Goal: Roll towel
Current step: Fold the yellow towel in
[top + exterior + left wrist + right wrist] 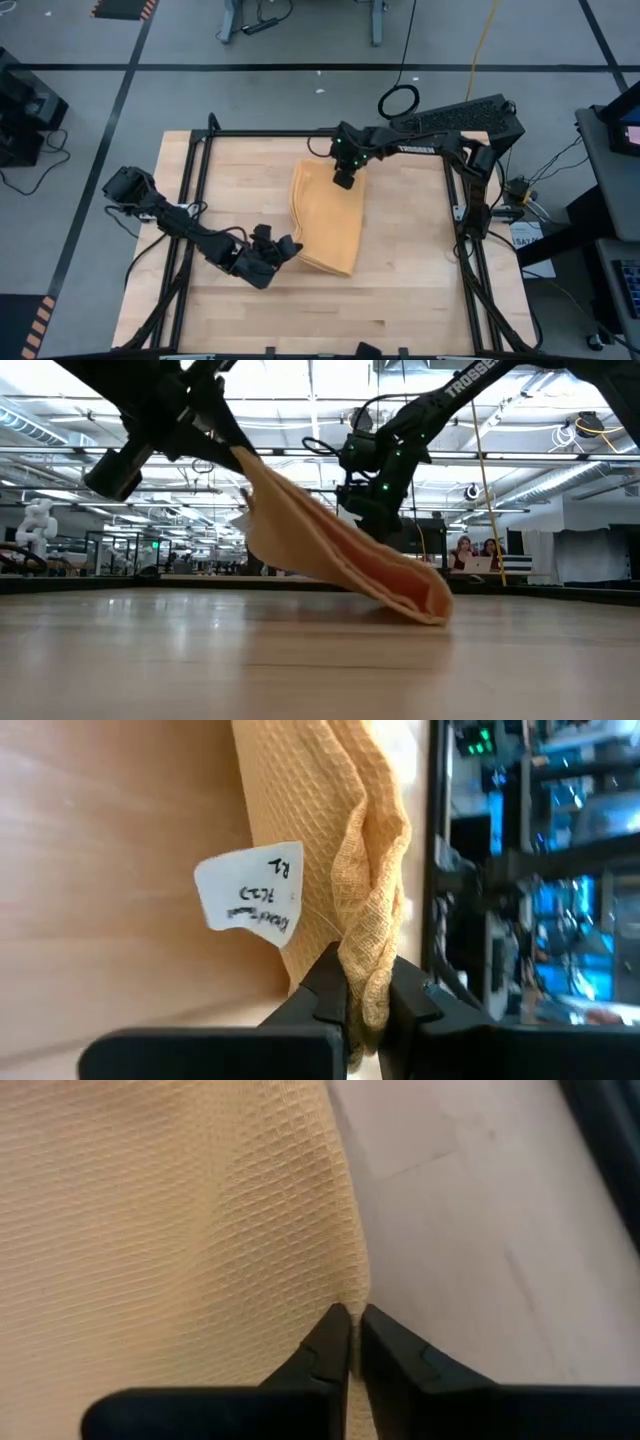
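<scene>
The towel point(328, 218) lay folded near the middle of the table point(410, 300), one end lifted off the wood and the rest sagging down to it. The left gripper point(362, 1010), nearer the front-left corner, was clamped on a bunched edge beside the white tag point(250, 897), probably raising it to start the roll. The right gripper point(354, 1342), toward the back edge, had pinched the opposite edge, likely to keep the cloth taut.

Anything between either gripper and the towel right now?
Nothing visible. The left gripper is shut on a bunched edge of the towel near its white tag; the right gripper is shut on the towel's far edge. Bare table lies around the cloth.
</scene>
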Robot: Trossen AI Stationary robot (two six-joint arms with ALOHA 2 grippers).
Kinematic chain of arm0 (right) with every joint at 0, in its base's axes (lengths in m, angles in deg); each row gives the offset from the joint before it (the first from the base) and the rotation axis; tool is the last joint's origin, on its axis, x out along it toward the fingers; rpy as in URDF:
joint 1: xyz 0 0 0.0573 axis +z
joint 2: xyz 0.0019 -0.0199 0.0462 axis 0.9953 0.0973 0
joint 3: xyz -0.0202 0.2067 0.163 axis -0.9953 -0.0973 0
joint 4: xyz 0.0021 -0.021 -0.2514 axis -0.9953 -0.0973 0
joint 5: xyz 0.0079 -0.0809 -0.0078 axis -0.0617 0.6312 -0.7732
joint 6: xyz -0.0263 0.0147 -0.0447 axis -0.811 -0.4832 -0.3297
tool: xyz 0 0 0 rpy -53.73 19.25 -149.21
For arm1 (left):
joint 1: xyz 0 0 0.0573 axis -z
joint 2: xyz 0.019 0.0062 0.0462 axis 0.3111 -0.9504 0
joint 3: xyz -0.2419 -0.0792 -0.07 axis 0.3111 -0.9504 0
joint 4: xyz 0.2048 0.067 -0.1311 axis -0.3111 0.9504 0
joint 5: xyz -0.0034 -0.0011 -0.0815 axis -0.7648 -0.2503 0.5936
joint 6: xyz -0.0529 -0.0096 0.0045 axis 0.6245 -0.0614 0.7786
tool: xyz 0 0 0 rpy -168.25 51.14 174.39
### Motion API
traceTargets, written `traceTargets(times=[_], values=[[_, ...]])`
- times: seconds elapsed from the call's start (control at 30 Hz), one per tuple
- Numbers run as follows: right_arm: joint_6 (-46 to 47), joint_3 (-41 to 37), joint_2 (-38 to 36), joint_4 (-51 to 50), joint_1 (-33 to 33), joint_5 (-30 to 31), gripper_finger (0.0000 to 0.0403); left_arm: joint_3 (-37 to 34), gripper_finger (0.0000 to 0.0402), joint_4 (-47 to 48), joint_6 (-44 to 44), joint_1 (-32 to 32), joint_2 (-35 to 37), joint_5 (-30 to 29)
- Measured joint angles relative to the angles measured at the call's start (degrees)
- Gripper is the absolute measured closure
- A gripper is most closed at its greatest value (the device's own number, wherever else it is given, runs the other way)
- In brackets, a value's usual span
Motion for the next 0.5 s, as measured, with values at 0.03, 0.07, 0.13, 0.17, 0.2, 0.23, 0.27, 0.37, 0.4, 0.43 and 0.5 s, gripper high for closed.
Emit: traceTargets(times=[0.03, 0.07, 0.13, 0.17, 0.2, 0.23, 0.27, 0.37, 0.4, 0.43, 0.5], values=[[0.0, 0.13, 0.02, 0.16, -0.12, 0.07, 0.0383, 0.17, 0.0379, 1.41, 1.08, -0.2, 0.0, -0.23], [0.0, 0.33, 0.02, 0.27, -0.29, 0.13, 0.038, 0.18, 0.0379, 2.45, 1.69, -0.53, 0.0, -0.26], [-0.01, 0.5, 0.0, 1.27, -0.36, 0.09, 0.0371, 0.18, 0.0379, 4.24, 3.03, -1.48, -0.19, 0.03], [0.0, 0.53, 0.0, 1.35, -0.36, 0.09, 0.0365, 0.18, 0.0379, 4.48, 3.15, -2.05, -0.47, 0.28], [0.0, 0.53, 0.0, 1.11, -0.36, 0.03, 0.0358, 0.18, 0.0379, 4.56, 3.17, -2.44, -0.73, 0.66], [0.0, 0.53, 0.0, 0.76, -0.34, -0.29, 0.035, 0.18, 0.0379, 4.86, 3.26, -2.93, -0.86, 1.11], [0.08, 0.53, 0.0, 0.15, -0.34, -0.91, 0.0341, 0.18, 0.0379, 5.01, 3.52, -3.27, -0.87, 1.31], [1.2, 0.53, -0.02, -2.53, -0.35, -1.42, 0.0312, 0.18, 0.0379, 6.33, 3.72, -3.92, -0.87, 1.62], [1.9, 0.53, -0.02, -3.63, -0.37, -1.42, 0.0303, 0.18, 0.0379, 7.24, 3.76, -4.11, -0.87, 1.94], [2.54, 0.53, -0.06, -4.76, -0.43, -1.47, 0.0294, 0.18, 0.0379, 8.18, 3.77, -4.29, -0.87, 2.41], [4.13, 0.53, -0.79, -7.71, -0.65, -2.32, 0.0279, 0.18, 0.0376, 9.91, 3.76, -4.4, -0.87, 4.02]])
